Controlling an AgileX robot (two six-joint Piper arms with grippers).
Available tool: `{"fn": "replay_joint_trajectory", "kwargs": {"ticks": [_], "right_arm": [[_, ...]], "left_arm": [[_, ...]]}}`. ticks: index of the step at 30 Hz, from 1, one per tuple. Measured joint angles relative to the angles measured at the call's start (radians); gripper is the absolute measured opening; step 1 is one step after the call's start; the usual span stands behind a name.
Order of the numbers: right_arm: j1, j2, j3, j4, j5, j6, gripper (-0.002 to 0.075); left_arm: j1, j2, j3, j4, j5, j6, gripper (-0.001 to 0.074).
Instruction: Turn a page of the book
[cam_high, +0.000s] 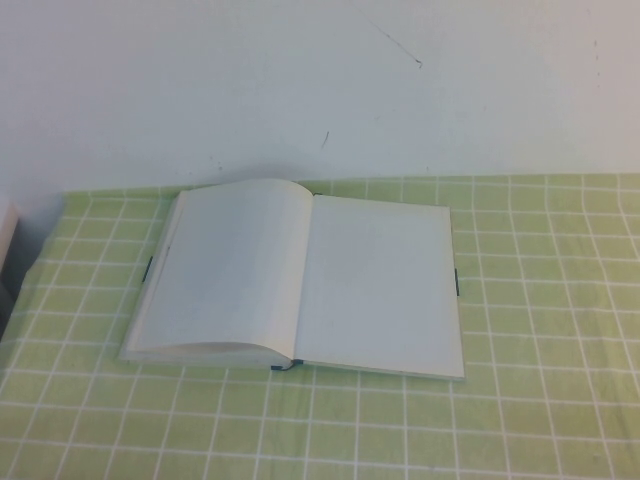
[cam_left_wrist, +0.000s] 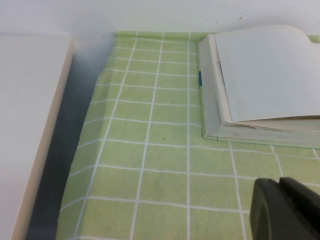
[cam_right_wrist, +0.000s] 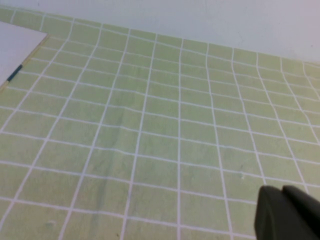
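Observation:
The book (cam_high: 300, 275) lies open and flat in the middle of the green checked tablecloth, white pages up, with a thick stack of pages on its left half and a thin dark teal cover edge showing. Neither arm appears in the high view. In the left wrist view the book (cam_left_wrist: 260, 80) lies ahead of my left gripper (cam_left_wrist: 279, 186), whose dark fingers are pressed together, empty, above the cloth off the book's left side. In the right wrist view a corner of the book (cam_right_wrist: 15, 47) shows far from my right gripper (cam_right_wrist: 282, 192), shut and empty over bare cloth.
A green checked tablecloth (cam_high: 540, 400) covers the table up to a white back wall. A white board (cam_left_wrist: 30, 130) stands at the table's left edge, seen in the left wrist view.

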Motion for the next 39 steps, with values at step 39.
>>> {"fn": "replay_joint_trajectory", "kwargs": {"ticks": [39], "right_arm": [[-0.002,0.0,-0.005,0.004,0.033,0.051,-0.0002]], "left_arm": [[0.0,0.0,-0.002,0.0,0.004,-0.003,-0.0004]]}}
